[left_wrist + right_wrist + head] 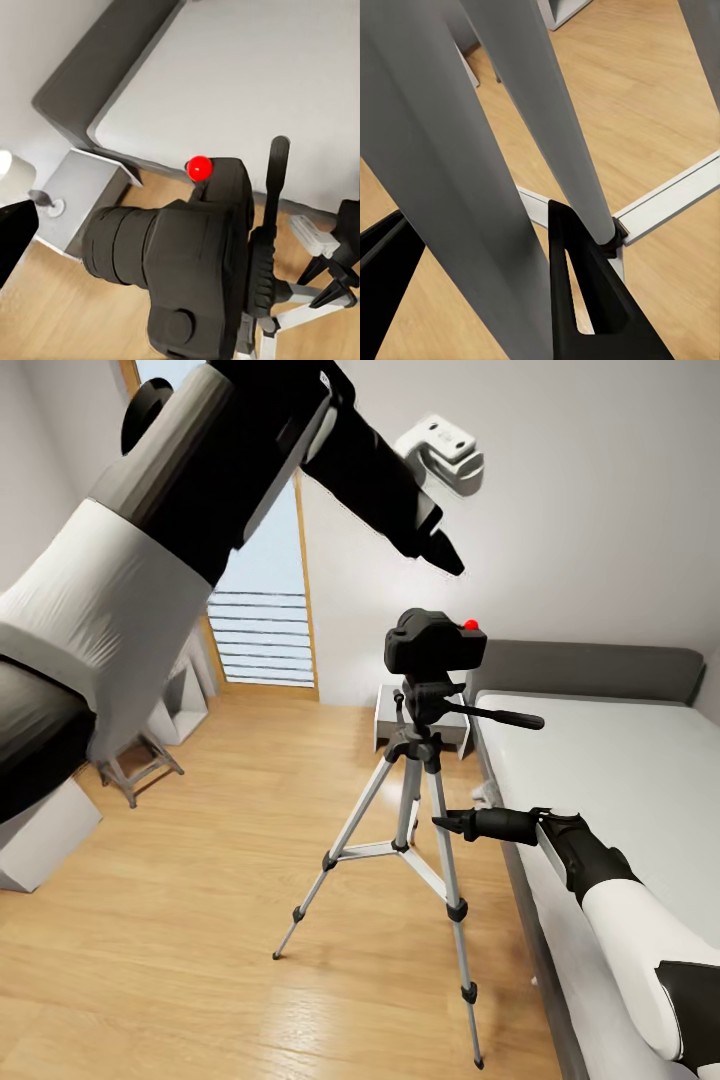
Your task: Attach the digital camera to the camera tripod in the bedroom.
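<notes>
The digital camera (435, 640), black with a red dot on top, sits on the black head of the camera tripod (410, 800), which stands on the wood floor beside the bed. My left gripper (445, 555) hangs above the camera, apart from it and open. In the left wrist view the camera (187, 262) lies below, with the tripod handle (276, 195) beside it and one of my fingers (15, 240) at the edge. My right gripper (445, 822) is shut on a silver tripod leg (472, 187), with the fingers (585, 300) on either side of it.
The grey-headboard bed (620, 760) runs close along the tripod's right side. A white nightstand (385, 715) stands behind the tripod. A tall window (265, 610) is at the back, with a small stool (135, 760) and white shelves (40, 840) at the left.
</notes>
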Motion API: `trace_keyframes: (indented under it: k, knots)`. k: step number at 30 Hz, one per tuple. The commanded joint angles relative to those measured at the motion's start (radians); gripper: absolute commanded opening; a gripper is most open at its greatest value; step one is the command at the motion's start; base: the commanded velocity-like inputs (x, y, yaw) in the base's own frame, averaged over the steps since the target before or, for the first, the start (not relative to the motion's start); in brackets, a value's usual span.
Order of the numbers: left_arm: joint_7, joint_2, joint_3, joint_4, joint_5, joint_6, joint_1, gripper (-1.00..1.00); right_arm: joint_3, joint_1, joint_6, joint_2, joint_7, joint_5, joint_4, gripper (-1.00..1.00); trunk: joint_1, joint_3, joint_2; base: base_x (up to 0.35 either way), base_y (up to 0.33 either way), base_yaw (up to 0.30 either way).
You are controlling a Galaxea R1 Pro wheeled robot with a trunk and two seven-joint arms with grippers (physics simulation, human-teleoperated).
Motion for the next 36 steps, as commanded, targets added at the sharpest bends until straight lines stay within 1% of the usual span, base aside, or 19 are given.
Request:
trace_keyframes:
  k: [1,4,11,12,13,14,15,16,21,24,26,27,28,29,31,33,34,35,36]
  knots:
    - [-0.008,0.003,0.001,-0.006,-0.012,0.008,-0.007,1.0,0.001,0.0,0.006,0.0,0.005,0.0,0.005,-1.0,0.001,-0.002,-0.001,0.0,0.0,0.0]
    - [-0.005,0.02,0.007,-0.023,-0.028,0.024,-0.013,1.0,0.001,0.0,0.006,0.0,0.005,0.0,0.005,-1.0,0.001,-0.002,-0.001,0.0,0.0,0.0]
    - [0.035,0.059,0.047,-0.061,-0.07,0.06,-0.013,1.0,0.0,0.0,0.006,0.0,0.005,0.0,0.005,-1.0,0.001,-0.002,-0.001,0.0,0.0,0.0]
    - [0.121,0.112,0.182,-0.232,-0.072,0.081,-0.013,1.0,0.0,0.0,0.006,0.0,0.005,-0.011,0.01,-1.0,0.001,-0.002,-0.001,0.0,0.0,0.0]
    - [0.132,0.123,0.203,-0.248,-0.073,0.082,-0.013,1.0,0.0,0.0,0.006,0.0,0.005,-0.011,0.01,-1.0,0.001,-0.002,-0.001,0.0,0.0,0.0]
    - [0.148,0.144,0.239,-0.275,-0.074,0.084,-0.013,1.0,0.0,0.0,0.006,0.0,0.005,-0.011,0.01,-1.0,0.001,-0.002,-0.001,0.0,0.0,0.0]
    - [0.153,0.154,0.252,-0.285,-0.075,0.085,-0.013,1.0,0.0,0.0,0.005,0.0,0.005,-0.011,0.01,-1.0,0.001,-0.002,-0.001,0.0,0.0,0.0]
    - [0.161,0.174,0.271,-0.299,-0.075,0.086,-0.013,1.0,0.0,0.0,0.005,0.0,0.005,-0.011,0.01,-1.0,0.001,-0.002,-0.001,0.0,0.0,0.0]
    - [0.172,0.234,0.297,-0.308,-0.076,0.088,-0.013,1.0,0.0,0.0,0.005,0.0,0.005,-0.011,0.01,-1.0,0.001,-0.002,-0.001,0.0,0.0,0.0]
    - [0.174,0.287,0.302,-0.282,-0.076,0.088,-0.013,1.0,0.0,0.0,0.005,0.0,0.005,-0.012,0.01,-1.0,0.001,-0.002,-0.001,0.0,0.0,0.0]
    - [0.175,0.308,0.303,-0.268,-0.076,0.088,-0.012,1.0,0.0,0.0,0.005,0.0,0.005,-0.011,0.01,-1.0,0.001,-0.002,-0.001,0.0,0.0,0.0]
    - [0.175,0.329,0.303,-0.253,-0.075,0.088,-0.011,1.0,0.0,0.0,0.005,0.0,0.005,-0.011,0.01,-1.0,0.001,-0.002,-0.001,0.0,0.0,0.0]
    - [0.175,0.339,0.303,-0.246,-0.076,0.088,-0.008,1.0,-0.001,0.0,0.005,0.0,0.005,-0.011,0.01,-1.0,0.001,-0.002,-0.001,0.0,0.0,0.0]
    - [0.175,0.359,0.304,-0.233,-0.076,0.088,0.002,1.0,-0.001,0.0,0.005,0.0,0.005,-0.011,0.01,-1.0,0.001,-0.002,-0.001,0.0,0.0,0.0]
    - [0.175,0.378,0.304,-0.221,-0.077,0.088,0.016,1.0,-0.001,0.0,0.005,0.0,0.005,-0.012,0.01,-1.0,0.001,-0.002,-0.001,0.0,0.0,0.0]
    - [0.177,0.407,0.303,-0.208,-0.08,0.088,0.048,1.0,-0.001,0.0,0.005,0.0,0.005,-0.012,0.01,-1.0,0.001,-0.002,-0.001,0.0,0.0,0.0]
    - [0.177,0.428,0.303,-0.2,-0.087,0.088,0.077,1.0,-0.001,0.0,0.005,0.0,0.005,-0.012,0.01,-1.0,0.001,-0.002,-0.001,0.0,0.0,0.0]
    - [0.178,0.438,0.303,-0.197,-0.093,0.088,0.093,1.0,-0.001,0.0,0.005,0.0,0.005,-0.012,0.01,-1.0,0.001,-0.002,-0.001,0.0,0.0,0.0]
    - [0.178,0.457,0.303,-0.192,-0.112,0.088,0.126,1.0,-0.001,0.0,0.005,0.0,0.005,-0.012,0.01,-1.0,0.001,-0.002,-0.001,0.0,0.0,0.0]
